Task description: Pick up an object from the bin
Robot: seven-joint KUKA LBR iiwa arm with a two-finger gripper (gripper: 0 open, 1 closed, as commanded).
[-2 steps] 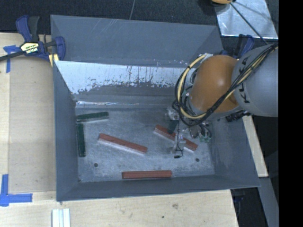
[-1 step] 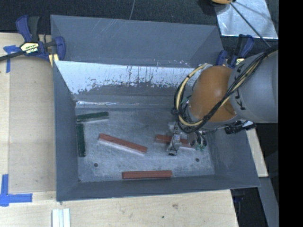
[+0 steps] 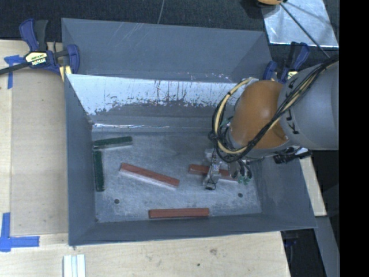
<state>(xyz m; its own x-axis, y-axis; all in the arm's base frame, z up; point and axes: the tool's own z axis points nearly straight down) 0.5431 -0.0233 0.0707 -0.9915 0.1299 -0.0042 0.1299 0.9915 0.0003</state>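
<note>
Five flat sticks on the bin [image 3: 81,172] floor: far left, upper green stick [image 3: 112,143] lies crosswise w/ lower green stick [image 3: 98,170] running down from its left end; long red-brown stick [image 3: 149,175] angled mid-floor; front red-brown stick [image 3: 179,213] along the near wall; short red-brown stick [image 3: 198,169] at right. Gripper [image 3: 212,178] is low over the right part of the floor, at that short stick's right end, below the orange wrist cover [image 3: 259,117]. Can't tell if it's open or closed.

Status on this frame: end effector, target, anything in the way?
End effector low in grey metal bin, right side. Sits over short reddish-brown flat bar. Longer reddish-brown flat bar lies apart, toward bin centre.
</note>
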